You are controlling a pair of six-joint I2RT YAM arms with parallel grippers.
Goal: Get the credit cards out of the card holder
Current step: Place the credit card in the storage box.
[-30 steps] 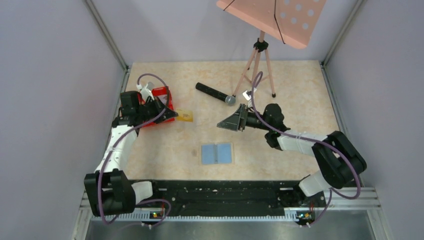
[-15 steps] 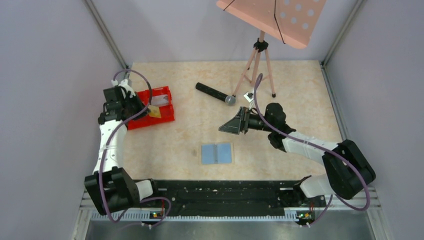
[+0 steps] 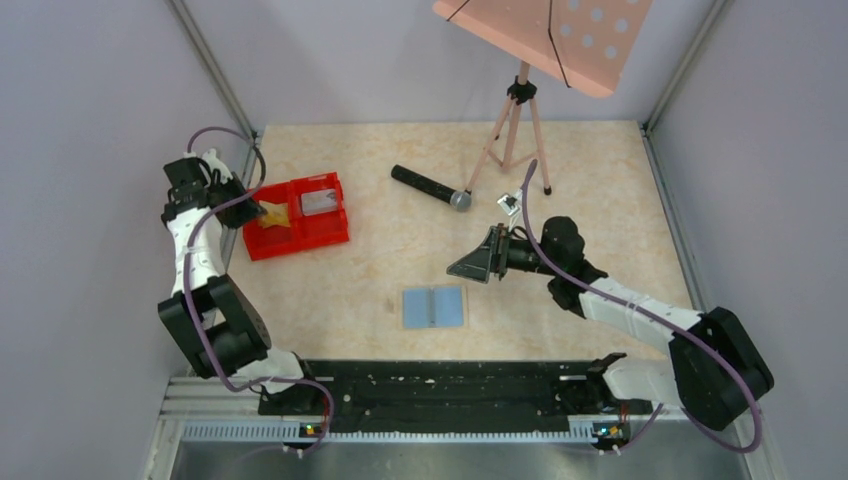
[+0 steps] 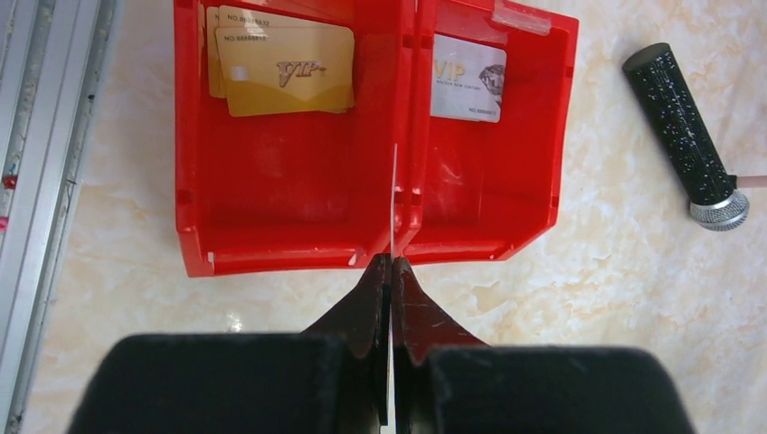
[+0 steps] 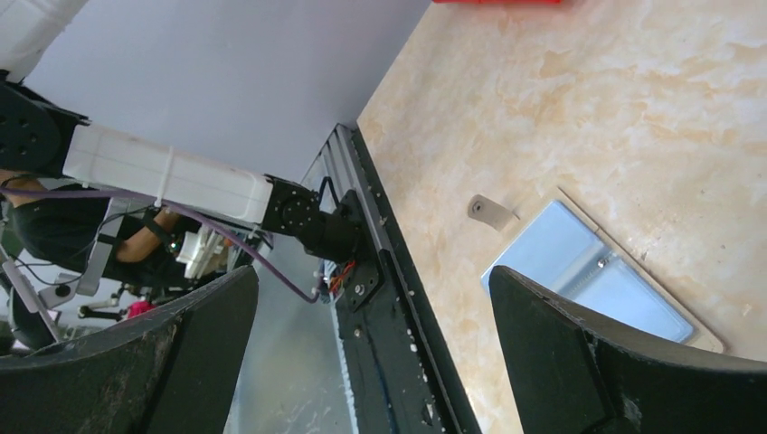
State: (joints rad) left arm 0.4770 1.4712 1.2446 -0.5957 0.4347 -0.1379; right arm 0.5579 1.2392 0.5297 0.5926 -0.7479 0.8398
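The light-blue card holder (image 3: 434, 307) lies open and flat on the table near the front; it also shows in the right wrist view (image 5: 588, 271). My left gripper (image 3: 262, 212) is shut on a gold credit card (image 3: 275, 213) over the left end of the red tray (image 3: 300, 240). In the left wrist view the gripper (image 4: 392, 262) pinches that card, seen edge-on (image 4: 395, 199), above the tray's divider. Three gold cards (image 4: 285, 72) lie in the tray's left compartment and a silvery card (image 4: 468, 78) in the right one. My right gripper (image 3: 470, 262) is open and empty, behind and right of the holder.
A black microphone (image 3: 430, 187) lies behind the table's middle. A tripod (image 3: 515, 130) carrying a pink perforated board (image 3: 545, 35) stands at the back right. Grey walls enclose the table; a black rail (image 3: 440, 385) runs along the near edge.
My left gripper has carried the gold card leftward from beside the tray to over its left end. My right gripper has drifted slightly right and nearer, still open.
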